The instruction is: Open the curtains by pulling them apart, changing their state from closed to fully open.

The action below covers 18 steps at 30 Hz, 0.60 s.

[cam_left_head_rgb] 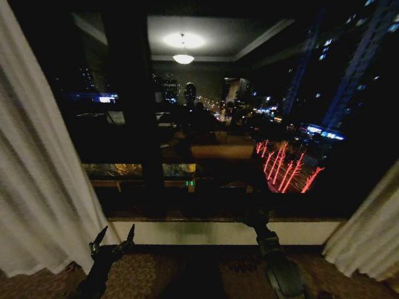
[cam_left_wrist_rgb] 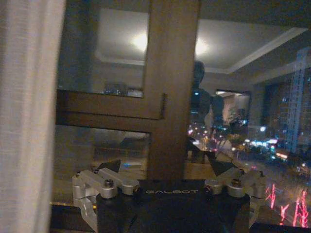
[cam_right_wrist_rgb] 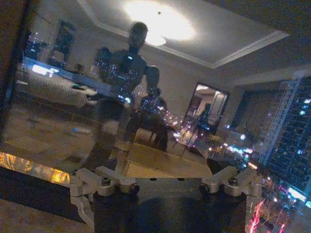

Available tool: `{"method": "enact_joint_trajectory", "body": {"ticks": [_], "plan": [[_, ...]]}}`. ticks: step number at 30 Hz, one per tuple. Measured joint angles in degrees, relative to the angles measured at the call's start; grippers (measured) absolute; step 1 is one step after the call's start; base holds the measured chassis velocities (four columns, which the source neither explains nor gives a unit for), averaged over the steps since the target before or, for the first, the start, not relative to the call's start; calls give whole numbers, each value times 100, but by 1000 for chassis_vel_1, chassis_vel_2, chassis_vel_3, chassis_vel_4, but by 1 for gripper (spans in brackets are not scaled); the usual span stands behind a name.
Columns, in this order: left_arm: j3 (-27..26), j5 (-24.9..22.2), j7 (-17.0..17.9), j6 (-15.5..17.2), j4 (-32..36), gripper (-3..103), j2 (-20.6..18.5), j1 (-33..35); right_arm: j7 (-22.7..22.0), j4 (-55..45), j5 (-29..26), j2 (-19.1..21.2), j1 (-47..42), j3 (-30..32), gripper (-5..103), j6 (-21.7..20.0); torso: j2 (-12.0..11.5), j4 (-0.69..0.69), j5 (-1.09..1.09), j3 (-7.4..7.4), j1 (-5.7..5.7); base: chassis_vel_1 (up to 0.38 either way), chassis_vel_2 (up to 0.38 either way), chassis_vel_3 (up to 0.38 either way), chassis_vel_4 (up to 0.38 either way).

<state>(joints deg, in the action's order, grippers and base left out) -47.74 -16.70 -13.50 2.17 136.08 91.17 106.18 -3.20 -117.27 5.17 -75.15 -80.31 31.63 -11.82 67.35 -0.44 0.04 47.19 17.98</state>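
The curtains hang apart. The left sheer cream panel is bunched at the left edge of the window and also runs down the side of the left wrist view. The right panel is gathered at the lower right. My left gripper stands open and empty just right of the left panel's hem, its dark fingertips spread toward the glass. My right gripper is open, holds nothing and faces the window, with its arm low at centre right.
A dark window shows the night city and reflects the room, its ceiling lamp and me. A brown frame post stands ahead of the left gripper. The pale sill runs below, above patterned carpet.
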Motion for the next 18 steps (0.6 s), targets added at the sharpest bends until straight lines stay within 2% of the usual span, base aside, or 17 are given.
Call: {"method": "enact_joint_trajectory", "body": {"ticks": [3,18], "plan": [[-3,4,-4,-19,0,100,0,4,1,0,0,-2,-4,8,100,13,1,1,-5,0,0,317,351,-304,-355],[4,8,-20,-40,-5,100,-1,-3,3,-8,-2,-16,-10,7,100,34,1,0,-2,-1,-1,334,382,-323,-386]]}}
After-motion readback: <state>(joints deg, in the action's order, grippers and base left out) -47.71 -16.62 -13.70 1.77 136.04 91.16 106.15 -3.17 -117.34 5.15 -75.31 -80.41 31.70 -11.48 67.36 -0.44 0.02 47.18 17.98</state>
